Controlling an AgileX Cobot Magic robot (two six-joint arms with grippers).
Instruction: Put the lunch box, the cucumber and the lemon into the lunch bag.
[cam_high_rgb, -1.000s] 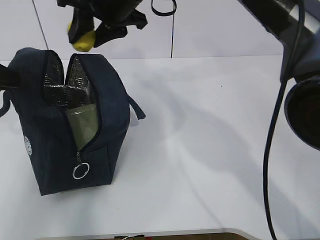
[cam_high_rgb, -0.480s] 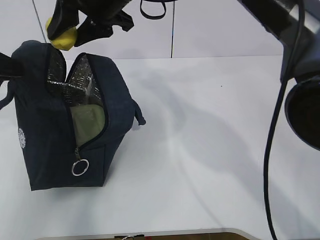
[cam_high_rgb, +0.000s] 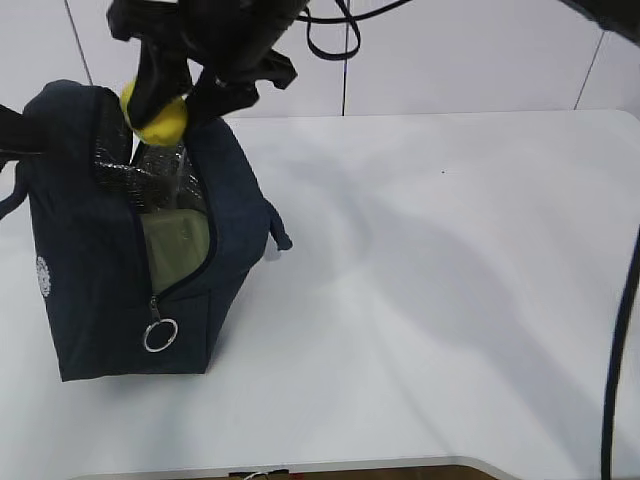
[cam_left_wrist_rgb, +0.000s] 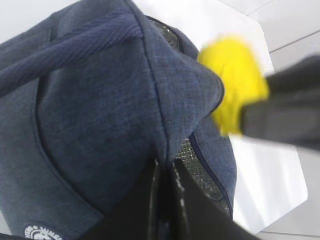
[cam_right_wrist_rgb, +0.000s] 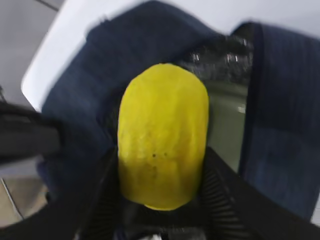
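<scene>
The navy lunch bag (cam_high_rgb: 110, 250) stands at the table's left with its zipper open. Inside it shows the pale green lid of the lunch box (cam_high_rgb: 176, 243). My right gripper (cam_high_rgb: 168, 108) is shut on the yellow lemon (cam_high_rgb: 158, 118) and holds it right at the bag's open top. The right wrist view shows the lemon (cam_right_wrist_rgb: 162, 135) between the ribbed fingers (cam_right_wrist_rgb: 220, 185), above the bag's opening (cam_right_wrist_rgb: 280, 125) and the lid (cam_right_wrist_rgb: 227, 120). My left gripper (cam_left_wrist_rgb: 165, 200) is shut on the bag's top edge (cam_left_wrist_rgb: 115, 100); the lemon (cam_left_wrist_rgb: 232, 80) hangs just beyond it. The cucumber is out of view.
The bag's silver ring pull (cam_high_rgb: 160, 335) hangs low on its front. A loop handle (cam_high_rgb: 277, 232) sticks out on its right side. White tabletop (cam_high_rgb: 430, 280) stretches to the right. A black cable (cam_high_rgb: 615, 350) hangs at the right edge.
The right gripper brought the lemon to the bag's open top. The bag was pulled slightly left and its mouth stands wider. The left gripper's hold is unchanged.
</scene>
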